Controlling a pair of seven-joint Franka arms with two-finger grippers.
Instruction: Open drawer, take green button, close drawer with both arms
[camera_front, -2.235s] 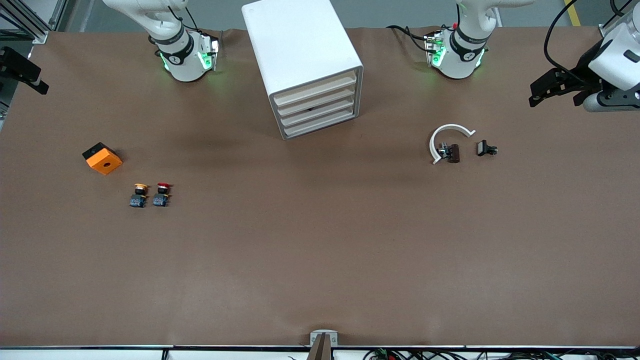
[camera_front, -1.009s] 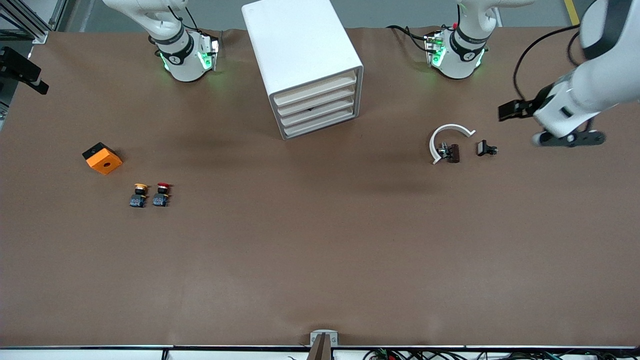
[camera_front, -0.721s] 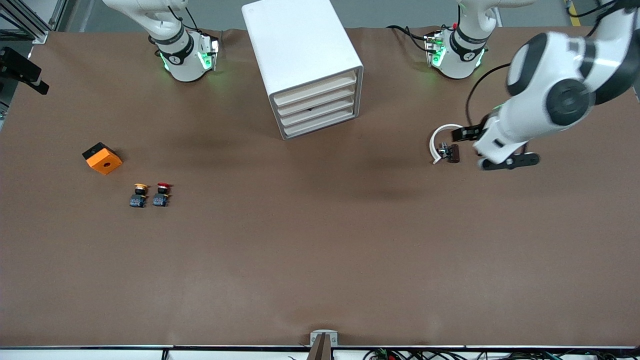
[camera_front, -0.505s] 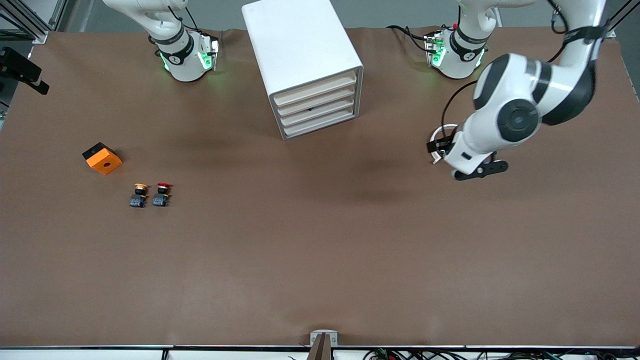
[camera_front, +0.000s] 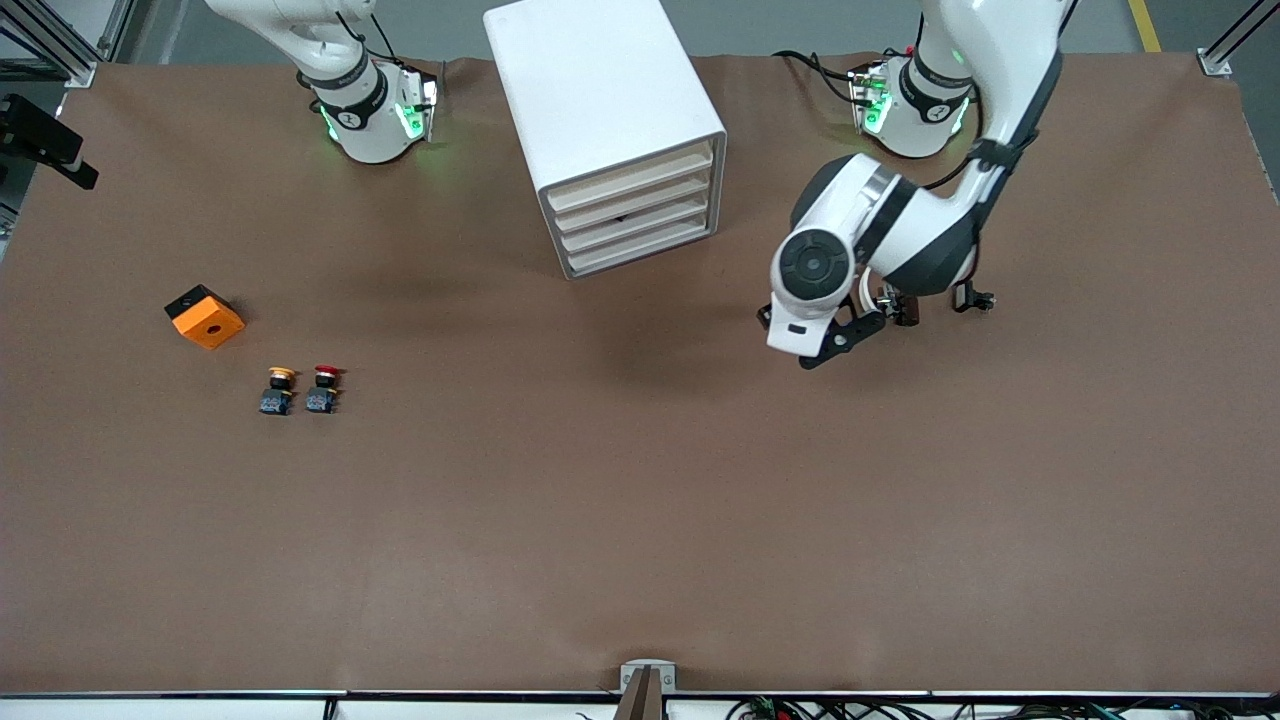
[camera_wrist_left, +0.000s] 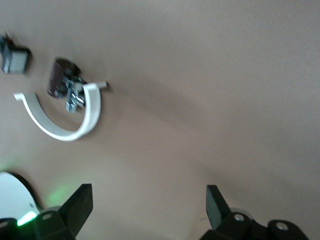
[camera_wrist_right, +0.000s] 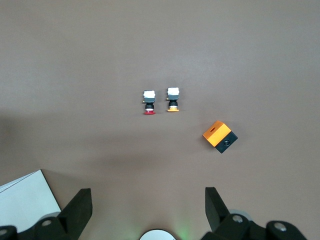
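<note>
Brown tabletop, cabinet (camera_front: 600, 90) at 12 o'clock: its lowest drawer (camera_front: 640, 252) is shut, green button unseen, presumably inside. Left gripper (camera_front: 768, 318), fingers spread, hovers at the drawer's 4 o'clock; I'd square up to its front. Right gripper (camera_wrist_right: 147, 202), also spread, waits high above the table

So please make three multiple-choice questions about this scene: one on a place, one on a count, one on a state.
1. Where is the left gripper?
A. Over the bare table between the cabinet and the white curved piece
B. Over the orange block
C. Inside a drawer

2. How many drawers does the cabinet have?
A. Two
B. Four
C. Six

3. In what state is the lowest drawer?
A. Pulled fully out
B. Taken off the cabinet
C. Shut

Answers:
1 A: the front view shows it over brown table beside the white curved piece.
2 B: four cream fronts are stacked.
3 C: its front sits flush with the others.
</note>
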